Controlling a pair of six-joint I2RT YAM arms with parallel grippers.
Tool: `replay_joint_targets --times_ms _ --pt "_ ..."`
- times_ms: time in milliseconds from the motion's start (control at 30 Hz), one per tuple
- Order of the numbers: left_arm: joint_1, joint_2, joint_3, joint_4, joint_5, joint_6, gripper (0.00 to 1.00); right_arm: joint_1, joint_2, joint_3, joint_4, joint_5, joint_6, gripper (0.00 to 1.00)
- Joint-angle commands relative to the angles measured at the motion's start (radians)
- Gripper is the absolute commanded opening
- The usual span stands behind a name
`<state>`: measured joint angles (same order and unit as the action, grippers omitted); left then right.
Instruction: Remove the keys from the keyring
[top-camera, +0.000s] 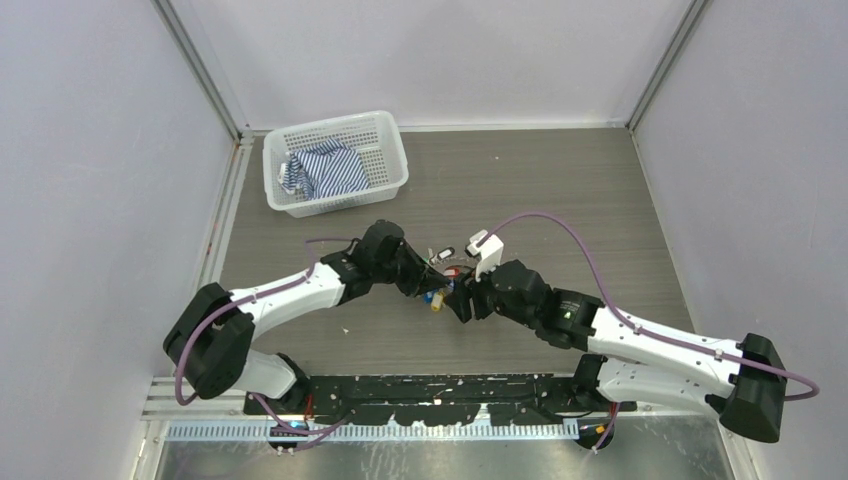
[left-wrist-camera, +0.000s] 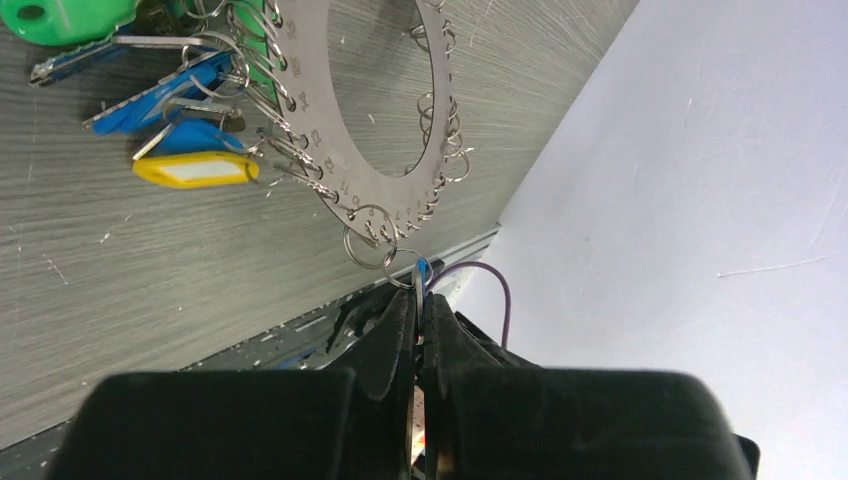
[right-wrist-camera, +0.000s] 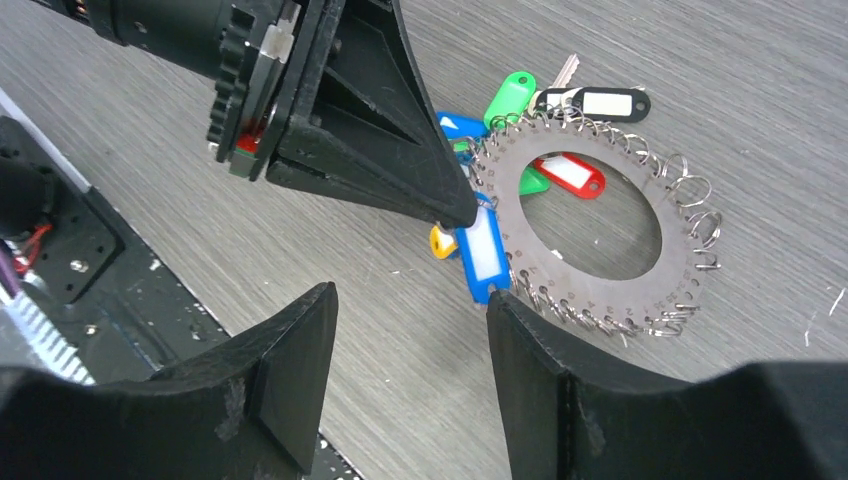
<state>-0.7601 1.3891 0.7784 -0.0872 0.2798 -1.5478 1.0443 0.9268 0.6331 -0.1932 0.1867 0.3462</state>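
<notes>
Right gripper (right-wrist-camera: 410, 300) gapes empty; left gripper (left-wrist-camera: 418, 298) pinches a blue key (left-wrist-camera: 417, 283) tag on the keyring (left-wrist-camera: 385, 200); white mesh basket (top-camera: 335, 121) holds striped cloth (top-camera: 322, 170).

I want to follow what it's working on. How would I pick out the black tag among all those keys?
Over the middle of the grey table hangs a flat metal keyring fringed with small wire loops. At its edge, right beside a green tag, is the black tag. It is the only dark-framed one, with a white label inside, while its neighbours are green, red, blue and yellow.
</notes>
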Motion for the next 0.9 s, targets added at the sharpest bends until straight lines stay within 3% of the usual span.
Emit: replay_joint_targets --times_ms 0,433,867 --pt "0.027 -0.024 -0.013 0.06 0.096 -0.109 0.0 0.027 0.061 0.038 0.063 0.061 -0.11 0.6" --pt "0.064 -0.065 -0.015 0.031 0.141 -0.128 0.0 0.096 0.195 0.122 0.037 0.208 -0.267 0.56" --pt "0.069 -0.08 -0.019 0.041 0.162 -0.138 0.0 0.11 0.292 0.18 0.016 0.287 -0.34 0.39"
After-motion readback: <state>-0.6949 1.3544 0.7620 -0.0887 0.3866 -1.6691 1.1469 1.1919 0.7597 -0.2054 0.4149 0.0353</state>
